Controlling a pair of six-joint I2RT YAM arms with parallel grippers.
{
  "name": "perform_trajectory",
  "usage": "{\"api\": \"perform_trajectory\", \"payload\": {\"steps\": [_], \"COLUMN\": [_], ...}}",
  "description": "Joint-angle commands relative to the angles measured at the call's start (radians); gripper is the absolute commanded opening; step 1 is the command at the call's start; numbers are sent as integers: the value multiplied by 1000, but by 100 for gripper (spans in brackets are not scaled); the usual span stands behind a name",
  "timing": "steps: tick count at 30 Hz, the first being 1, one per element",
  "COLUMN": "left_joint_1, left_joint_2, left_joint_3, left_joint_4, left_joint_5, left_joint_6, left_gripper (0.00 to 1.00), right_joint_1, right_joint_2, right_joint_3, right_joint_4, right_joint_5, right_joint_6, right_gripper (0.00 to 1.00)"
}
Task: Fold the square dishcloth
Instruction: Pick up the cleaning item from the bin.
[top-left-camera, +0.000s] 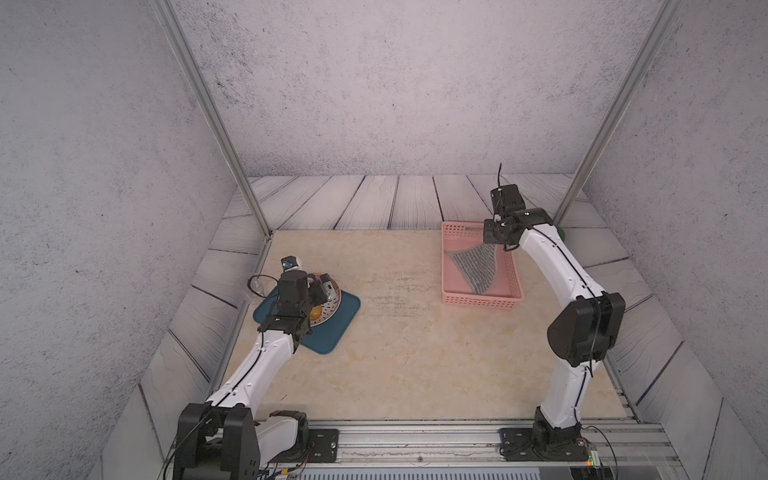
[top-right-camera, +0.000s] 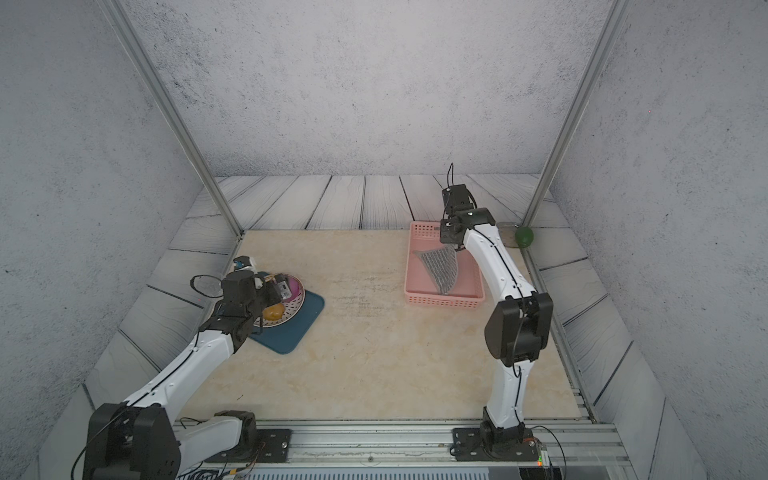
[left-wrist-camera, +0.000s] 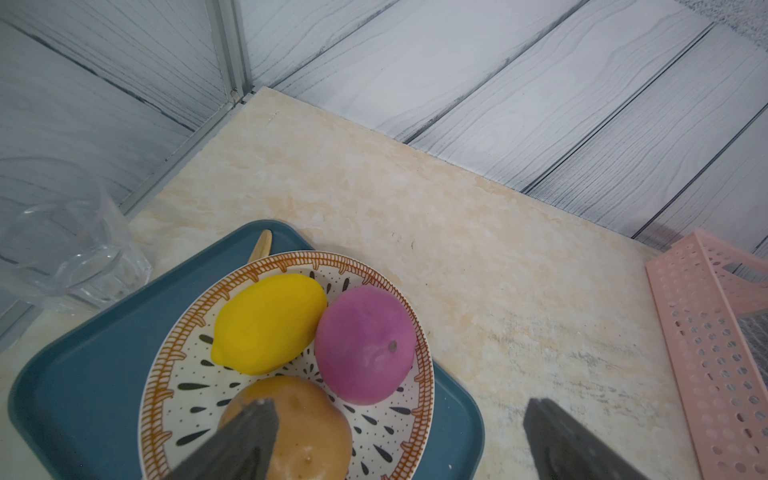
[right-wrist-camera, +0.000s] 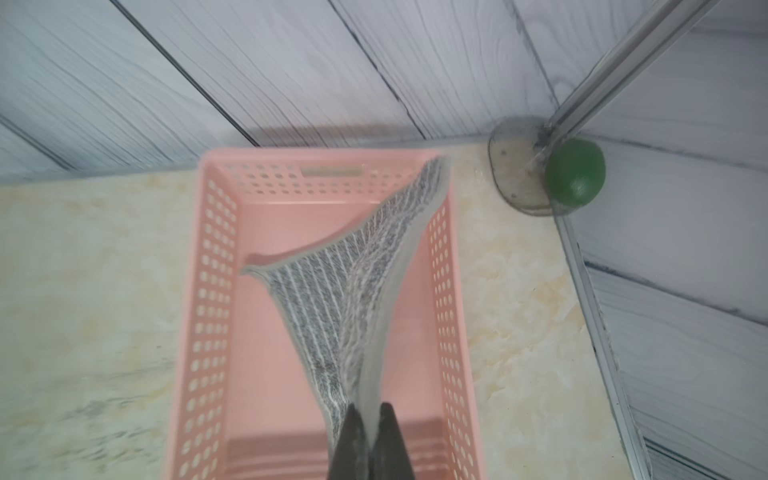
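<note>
— Right claw (right-wrist-camera: 371, 409) pinches tight on a corner of the square dishcloth (right-wrist-camera: 353, 299)!
— Cloth hangs loose, the rest trailing inside the pink basket (right-wrist-camera: 212, 266). Left claw (left-wrist-camera: 401, 405) gapes wide above the fruit plate (left-wrist-camera: 164, 376).

We see two arms of one build. The left arm (top-left-camera: 266, 361) and the right arm (top-left-camera: 552, 270) both have smooth white shells on the long links and blocky black housings at the joints; the elbow housing (top-left-camera: 586, 328) is the bulkiest. A thin black cable (top-left-camera: 559, 252) runs along each white shell, past small dark screws. At the left wrist we note a black cable loop (top-left-camera: 258, 286). Each black base plate (top-left-camera: 320, 451) carries bright bolts. The left claw (left-wrist-camera: 399, 411) and the right claw (right-wrist-camera: 371, 411) have dark grey, wedge-shaped fingers with a matte surface.
</note>
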Motion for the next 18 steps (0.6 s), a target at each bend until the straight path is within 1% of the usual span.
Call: {"api": "perform_trajectory", "payload": {"steps": [1,5,9,14,18], "left_joint_1": [-3,-3,-3,-3,-3], "left_joint_2": [-21,-23,-30,-46,-61], "left_joint_3": [32,53,58,69,83], "left_joint_4": [-37,-70,-80,-103,-130], "left_joint_5": [39,79,111,153,175], "left_joint_6": [-51,-95,-131,-166,-180], "left_gripper": [100,100,100,100,100], "right_joint_1": [62,154,239,338,388], "right_joint_2": [-74,-160,-205,-204,-170], "right_joint_3": [-8,-8,20,87,144], "right_joint_4": [-40,-16,8,35,59], "right_joint_5": [-55,-116,-224,-299,-362], "right_joint_6": [-42,-62,-51,-22,20], "right_gripper": [0,0,0,0,0]}}
